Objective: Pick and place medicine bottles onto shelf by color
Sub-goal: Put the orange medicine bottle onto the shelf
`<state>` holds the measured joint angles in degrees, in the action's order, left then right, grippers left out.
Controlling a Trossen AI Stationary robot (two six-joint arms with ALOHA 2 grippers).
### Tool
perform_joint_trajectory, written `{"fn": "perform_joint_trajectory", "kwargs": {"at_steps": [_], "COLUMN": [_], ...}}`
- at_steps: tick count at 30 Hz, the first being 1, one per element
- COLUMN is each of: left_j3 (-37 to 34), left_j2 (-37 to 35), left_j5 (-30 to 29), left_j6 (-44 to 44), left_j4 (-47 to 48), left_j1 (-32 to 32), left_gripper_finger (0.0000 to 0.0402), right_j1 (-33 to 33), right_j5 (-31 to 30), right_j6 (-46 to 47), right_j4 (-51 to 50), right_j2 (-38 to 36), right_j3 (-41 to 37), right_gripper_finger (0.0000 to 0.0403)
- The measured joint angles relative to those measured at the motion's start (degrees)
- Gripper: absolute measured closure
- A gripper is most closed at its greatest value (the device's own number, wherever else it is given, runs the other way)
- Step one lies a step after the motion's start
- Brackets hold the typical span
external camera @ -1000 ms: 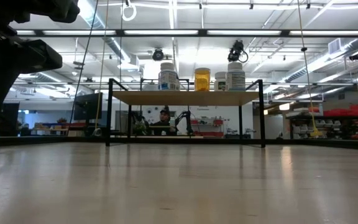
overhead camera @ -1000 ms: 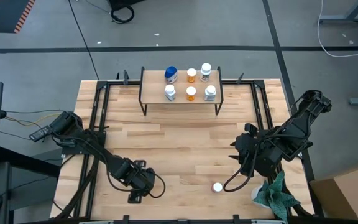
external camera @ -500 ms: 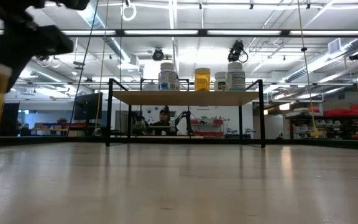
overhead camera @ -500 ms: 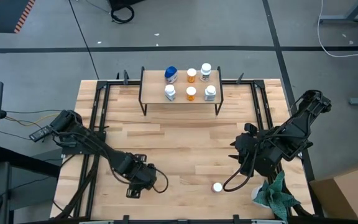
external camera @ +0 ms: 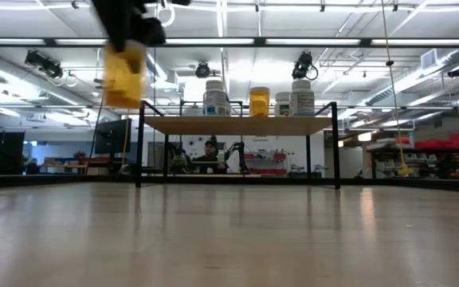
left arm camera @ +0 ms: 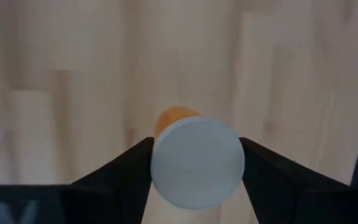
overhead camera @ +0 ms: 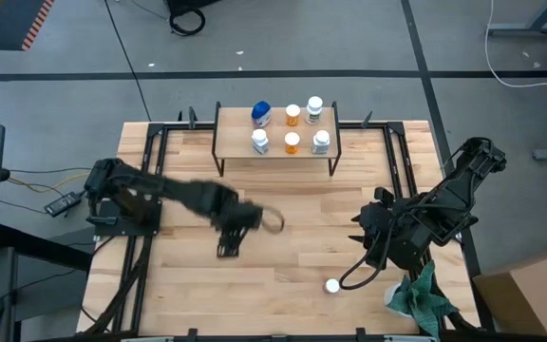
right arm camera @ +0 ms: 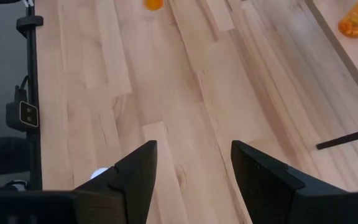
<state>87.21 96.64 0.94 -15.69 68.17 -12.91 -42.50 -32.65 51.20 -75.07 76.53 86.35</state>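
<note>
1. High view: the left gripper [overhead camera: 245, 220] is out over the middle of the table [overhead camera: 283, 256], in front of the shelf [overhead camera: 275, 144] and well apart from it. The arm is blurred.
2. Left wrist view: the fingers [left arm camera: 126, 171] are clamped on an orange bottle [left arm camera: 196, 163], one on each side of its white cap, with bare tabletop beyond.
3. Low view: that orange bottle [external camera: 123, 73] hangs clear of the table, upright, about level with the shelf top [external camera: 237, 124] and off its left end.
4. High view: six bottles stand on the shelf in two rows. The back row has a blue-topped bottle [overhead camera: 261, 113], an orange one [overhead camera: 292, 115] and a white one [overhead camera: 314, 108].
5. The right gripper [overhead camera: 367, 226] waits near the table's right edge. Right wrist view: its fingers [right arm camera: 135, 174] stand apart, holding nothing.
6. High view: a white-capped bottle [overhead camera: 331, 285] stands on the table near the front edge, beside a green cloth [overhead camera: 418, 296].
</note>
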Motion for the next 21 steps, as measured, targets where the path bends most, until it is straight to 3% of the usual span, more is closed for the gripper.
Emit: {"fn": "perform_joint_trajectory", "kwargs": {"at_steps": [11, 21], "left_j3": [17.3, 19.4], "left_j2": [-0.1, -0.1], "left_j5": [-3.9, -3.9], "left_j6": [11.7, 24.0], "left_j4": [12.7, 13.0], "left_j1": [21.5, 39.5], "left_gripper_finger": [0.0179, 0.0178], "right_j1": [0.0, 0.0], "right_j5": [-1.7, -4.1], "right_j6": [0.0, 0.7], "right_j4": [0.0, -0.5], "right_j2": [0.0, 0.0], "right_j3": [0.0, 0.0], "right_gripper_finger": [0.0189, 0.0189]}}
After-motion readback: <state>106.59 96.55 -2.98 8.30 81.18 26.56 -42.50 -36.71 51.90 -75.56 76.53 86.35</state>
